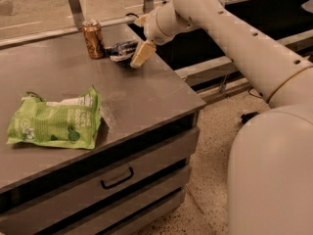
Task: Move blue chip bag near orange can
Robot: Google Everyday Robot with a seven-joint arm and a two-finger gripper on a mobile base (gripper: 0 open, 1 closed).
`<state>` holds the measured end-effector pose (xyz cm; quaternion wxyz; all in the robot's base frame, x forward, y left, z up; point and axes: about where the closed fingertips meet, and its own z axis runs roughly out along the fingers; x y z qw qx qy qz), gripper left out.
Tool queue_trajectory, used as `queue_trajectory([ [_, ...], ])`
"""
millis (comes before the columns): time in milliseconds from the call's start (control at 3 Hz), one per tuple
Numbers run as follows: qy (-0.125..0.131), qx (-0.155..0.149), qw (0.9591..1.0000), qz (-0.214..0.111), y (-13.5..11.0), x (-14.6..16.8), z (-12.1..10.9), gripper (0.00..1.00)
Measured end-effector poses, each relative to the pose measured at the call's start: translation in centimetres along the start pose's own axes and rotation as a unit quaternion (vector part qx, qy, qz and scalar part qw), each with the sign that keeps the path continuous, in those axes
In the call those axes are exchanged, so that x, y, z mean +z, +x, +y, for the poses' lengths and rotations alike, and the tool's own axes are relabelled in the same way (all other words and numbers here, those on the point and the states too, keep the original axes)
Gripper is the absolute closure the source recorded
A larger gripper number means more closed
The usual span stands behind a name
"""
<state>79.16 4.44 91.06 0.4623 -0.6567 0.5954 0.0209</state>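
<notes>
1. The blue bag (121, 50) lies on the counter (146, 97) just right of the can (93, 38), so the move looks nearly done.
2. The gripper (138, 40) hangs at the bag's right edge. Its fingers (143, 53) are spread wide and clamp nothing, though the near one seems to touch the bag.
3. If the gripper pulls away with that finger on the crinkled foil, it could drag the bag away from the can.
4. A leftward sweep could topple the slim upright can.
5. The green bag (54, 124) lies well apart and poses no hazard.
</notes>
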Motion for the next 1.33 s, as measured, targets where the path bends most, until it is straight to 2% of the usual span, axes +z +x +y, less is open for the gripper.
queue_trajectory([
  [333, -0.010, 0.006, 0.9999, -0.004, 0.1, -0.6, 0.3, 0.00],
  [667, -0.024, 0.012, 0.9995, -0.013, 1.4, -2.5, 1.1, 0.00],
  [1000, -0.066, 0.001, 0.9967, -0.046, 3.4, -4.6, 3.3, 0.00],
  [1333, -0.065, 0.003, 0.9968, -0.046, 3.3, -4.5, 3.2, 0.00],
])
